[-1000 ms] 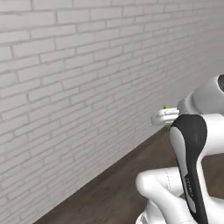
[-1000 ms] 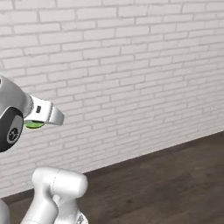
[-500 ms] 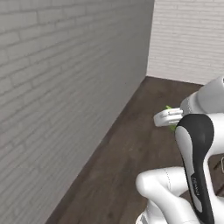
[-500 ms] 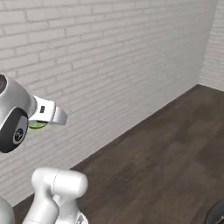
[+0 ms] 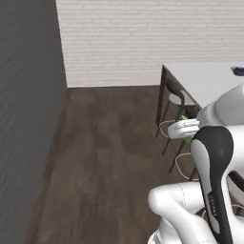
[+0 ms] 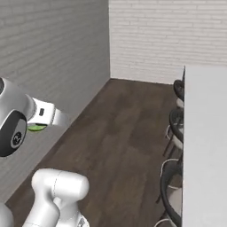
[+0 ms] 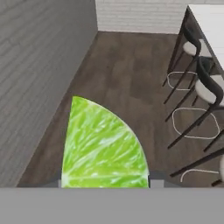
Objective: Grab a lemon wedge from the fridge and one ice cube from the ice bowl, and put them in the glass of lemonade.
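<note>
Green-yellow lemon wedge (image 7: 103, 151) sits pinched in the hand (image 7: 104, 183); grip should hold steady toward the right-hand tabletop (image 6: 205, 133).

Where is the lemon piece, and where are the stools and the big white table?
lemon wedge (image 7: 103, 148): hand view, middle of its green-yellow cut face.
stools (image 7: 205, 85): hand view, pale seat of the middle stool.
white table (image 6: 206, 133): right base view, bare part of its flat top.
</note>
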Tool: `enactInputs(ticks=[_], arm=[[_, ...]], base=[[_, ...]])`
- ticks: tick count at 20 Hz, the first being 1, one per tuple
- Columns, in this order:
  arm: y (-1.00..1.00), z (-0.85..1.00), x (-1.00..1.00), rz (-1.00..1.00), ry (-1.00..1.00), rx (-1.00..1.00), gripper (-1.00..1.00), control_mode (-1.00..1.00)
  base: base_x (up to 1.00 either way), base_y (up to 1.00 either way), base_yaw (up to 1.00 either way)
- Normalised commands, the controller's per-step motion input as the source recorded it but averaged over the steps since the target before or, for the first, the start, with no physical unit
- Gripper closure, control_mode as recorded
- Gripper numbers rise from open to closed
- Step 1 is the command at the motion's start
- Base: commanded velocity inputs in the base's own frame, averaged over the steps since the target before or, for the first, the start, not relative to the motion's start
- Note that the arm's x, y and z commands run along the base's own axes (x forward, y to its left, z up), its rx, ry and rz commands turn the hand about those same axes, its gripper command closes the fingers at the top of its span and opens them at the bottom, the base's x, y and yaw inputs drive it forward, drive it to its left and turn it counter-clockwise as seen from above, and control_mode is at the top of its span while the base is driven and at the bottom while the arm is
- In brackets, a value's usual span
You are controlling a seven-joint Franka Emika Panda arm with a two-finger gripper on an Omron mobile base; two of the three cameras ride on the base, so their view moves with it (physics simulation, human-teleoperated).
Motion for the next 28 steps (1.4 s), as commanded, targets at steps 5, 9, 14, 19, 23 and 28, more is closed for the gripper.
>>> enactInputs(ticks=[5, 9, 14, 19, 23, 28], arm=[[0.0, 0.0, 0.0, 0.0, 0.0, 0.0, 1.0, 1.0], [0.0, 0.0, 0.0, 0.0, 0.0, 0.0, 1.0, 1.0], [0.0, 0.0, 0.0, 0.0, 0.0, 0.0, 1.0, 1.0], [0.0, 0.0, 0.0, 0.0, 0.0, 0.0, 1.0, 1.0], [0.0, 0.0, 0.0, 0.0, 0.0, 0.0, 1.0, 1.0], [0.0, 0.0, 0.0, 0.0, 0.0, 0.0, 1.0, 1.0]], base=[[0.64, 0.0, -0.71], [-0.09, 0.0, -0.7], [-0.16, 0.02, -0.73], [-0.36, 0.26, -0.73], [-0.2, 0.38, -0.79], [-0.1, 0.13, -0.75]])
